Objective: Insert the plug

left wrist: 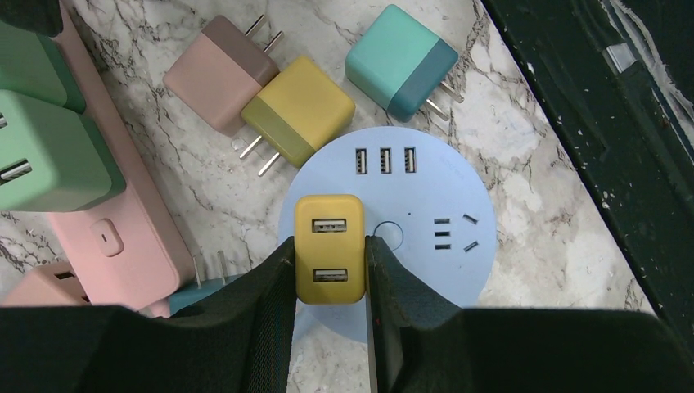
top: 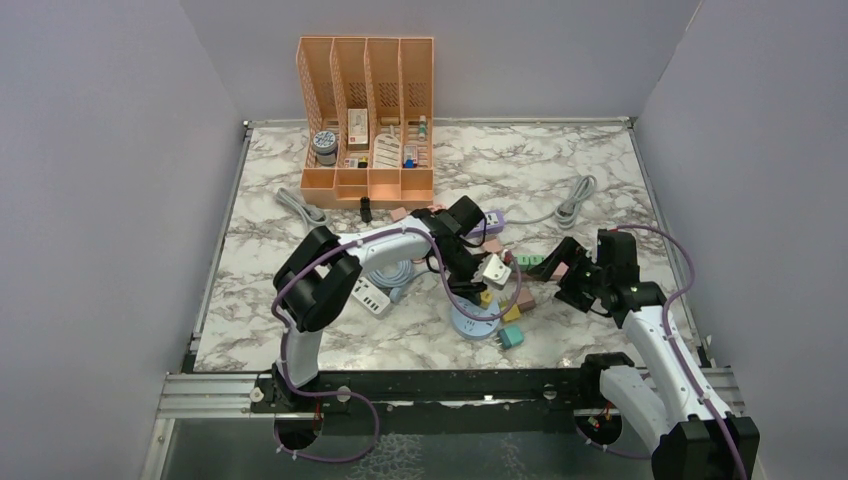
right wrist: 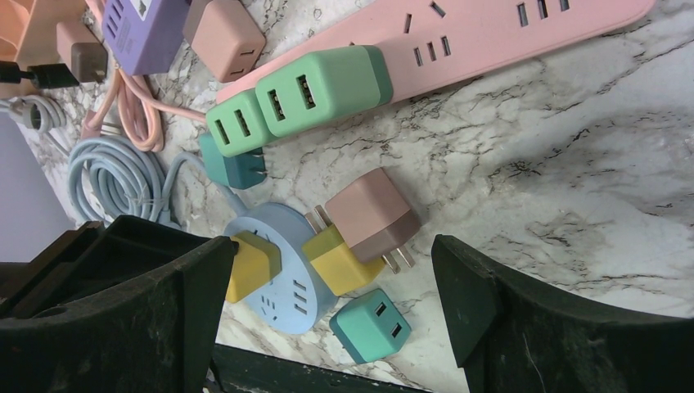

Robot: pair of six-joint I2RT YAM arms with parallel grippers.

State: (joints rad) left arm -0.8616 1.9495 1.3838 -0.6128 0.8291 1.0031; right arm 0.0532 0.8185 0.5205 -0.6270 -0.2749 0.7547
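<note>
Grey cable (top: 300, 208): lies bundled on the marble tabletop (top: 600, 160) at the left of the top view, near the organizer's lower left corner.
White power strip (top: 370, 297): left of centre, partly under the left arm.
Orange desk organizer (top: 367, 110): upper middle of the top view, against the back wall, with small boxes and a tin in its slots.
Pink power strip (left wrist: 106, 237): left side of the left wrist view, with two green adapters (left wrist: 41, 155) sitting on it.
Left hand (left wrist: 330, 255): centre of the top view, closed on the yellow USB adapter, one finger pressed on each side.
Yellow USB adapter (left wrist: 330, 248): stands on the left part of the round blue socket hub (left wrist: 442, 246), its two USB ports facing the wrist camera. I cannot tell whether its prongs are fully in.
Pink-brown adapter (left wrist: 221, 70): upper left of centre, on its side, prongs bare, touching the olive-yellow adapter (left wrist: 299, 110), which lies just above the hub.
Teal adapter (left wrist: 401, 61): top centre, on its side, just above the hub's rim.
Right hand (right wrist: 331, 246): right of the hub in the top view, fingers spread wide, gripping nothing, above the tabletop.
Second grey cable (top: 575, 200): upper right of the tabletop.
</note>
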